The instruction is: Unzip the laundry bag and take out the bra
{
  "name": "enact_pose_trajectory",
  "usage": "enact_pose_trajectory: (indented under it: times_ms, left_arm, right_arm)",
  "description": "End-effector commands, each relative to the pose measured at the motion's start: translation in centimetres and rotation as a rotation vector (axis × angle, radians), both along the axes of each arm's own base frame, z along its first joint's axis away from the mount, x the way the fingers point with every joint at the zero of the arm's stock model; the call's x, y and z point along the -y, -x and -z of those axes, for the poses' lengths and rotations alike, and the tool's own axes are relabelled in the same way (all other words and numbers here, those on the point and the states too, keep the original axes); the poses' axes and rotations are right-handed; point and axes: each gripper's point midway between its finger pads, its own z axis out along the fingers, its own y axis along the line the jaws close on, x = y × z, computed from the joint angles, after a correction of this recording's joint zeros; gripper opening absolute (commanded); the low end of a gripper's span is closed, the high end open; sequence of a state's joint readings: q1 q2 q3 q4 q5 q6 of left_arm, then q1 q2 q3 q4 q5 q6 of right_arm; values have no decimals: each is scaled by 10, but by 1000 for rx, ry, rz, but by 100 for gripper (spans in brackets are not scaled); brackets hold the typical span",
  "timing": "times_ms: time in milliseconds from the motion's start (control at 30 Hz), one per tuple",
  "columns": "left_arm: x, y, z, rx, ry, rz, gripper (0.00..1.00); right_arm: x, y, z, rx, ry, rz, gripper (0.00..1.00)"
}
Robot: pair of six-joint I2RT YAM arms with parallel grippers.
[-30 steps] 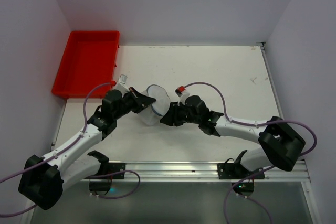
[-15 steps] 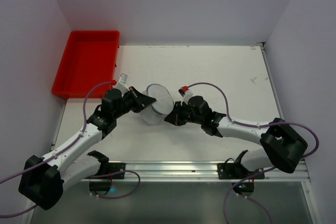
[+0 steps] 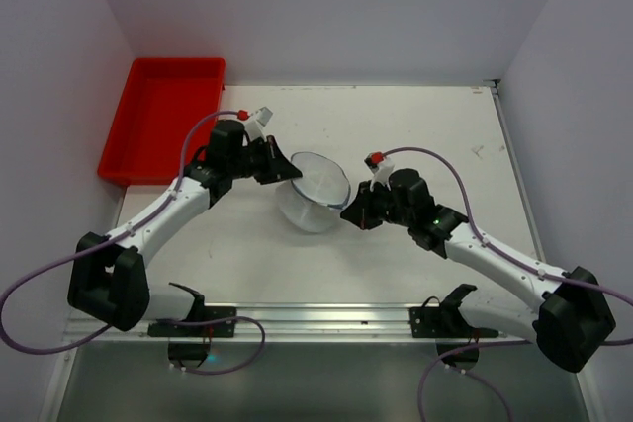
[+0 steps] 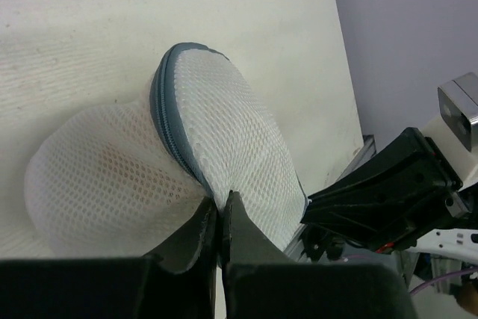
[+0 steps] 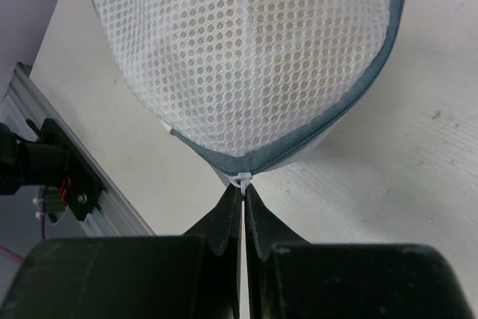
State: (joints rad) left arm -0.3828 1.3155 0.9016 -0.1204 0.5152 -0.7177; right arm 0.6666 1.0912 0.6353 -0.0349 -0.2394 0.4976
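The laundry bag point(image 3: 315, 188) is a white mesh drum with a grey zip band, held between both arms at the table's middle. My left gripper point(image 3: 295, 171) is shut on the mesh at the bag's far left rim; in the left wrist view point(image 4: 221, 203) the jaws pinch the fabric beside the zip point(image 4: 168, 121). My right gripper point(image 3: 346, 214) is shut on the white zip pull point(image 5: 243, 180) at the bag's near right rim point(image 5: 299, 151). The zip looks closed. The bra is hidden inside the bag; a faint tan shade shows through the mesh point(image 5: 246, 57).
A red rectangular tray point(image 3: 163, 128) stands at the table's back left, just behind the left arm. The table's metal front rail point(image 3: 326, 318) runs below both arms. White walls close in the left, back and right sides.
Both grippers have moved with the bag toward the far right. The left arm swung away from the front edge; the right gripper pulled right. The bag now looks wider and stretched between them.
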Motion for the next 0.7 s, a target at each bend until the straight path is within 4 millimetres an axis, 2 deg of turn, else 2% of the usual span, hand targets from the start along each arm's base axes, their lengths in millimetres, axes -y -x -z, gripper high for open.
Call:
enact_pose_trajectory:
  times_ms: [0,100,133,200,233,267,300,333,367,400,433,467,500,533,667]
  left_arm:
    - [-8,-23,-8,129,-117,76,0]
    - [-10,-38,-9,145,-125,20,25]
    - [-7,-37,-11,144,-104,27,49]
    - [-7,-34,-7,92,-68,-11,72]
    - [-10,-32,-7,72,-58,-47,87]
    - [-13,-31,-4,32,-36,-103,91]
    - [-19,-19,4,4,-33,-132,94]
    - [-28,-18,7,-25,-33,-209,96]
    - [-36,-7,26,-73,-51,-244,97]
    - [-43,2,14,-39,-26,-276,97]
    - [-51,4,14,-44,-15,-342,97]
    - [-56,15,26,-72,-15,-363,97]
    - [-57,22,13,-34,22,-364,96]
    - [-56,27,9,-23,39,-357,96]
    - [-47,38,2,-17,64,-311,93]
  right_arm:
    - [-2,23,3,-62,46,-96,0]
    - [-31,28,-15,-59,-23,-131,0]
    - [-41,25,-15,-70,-32,-124,0]
    - [-62,24,-28,-65,-70,-118,0]
    - [-70,21,-34,-85,-106,-87,0]
    - [-78,20,-27,-109,-98,-75,0]
    - [-88,15,-39,-94,-135,-62,0]
    - [-91,7,-41,-75,-135,-28,0]
    - [-100,4,-43,-69,-132,-27,0]
    - [-103,1,-44,-63,-128,-18,0]
    - [-105,-2,-44,-54,-120,-8,0]
    - [-111,-5,-44,-54,-116,-12,0]
    - [-113,-6,-43,-52,-111,-15,0]
    - [-116,-6,-43,-50,-111,-30,0]
    - [-125,-7,-36,-59,-98,-53,0]
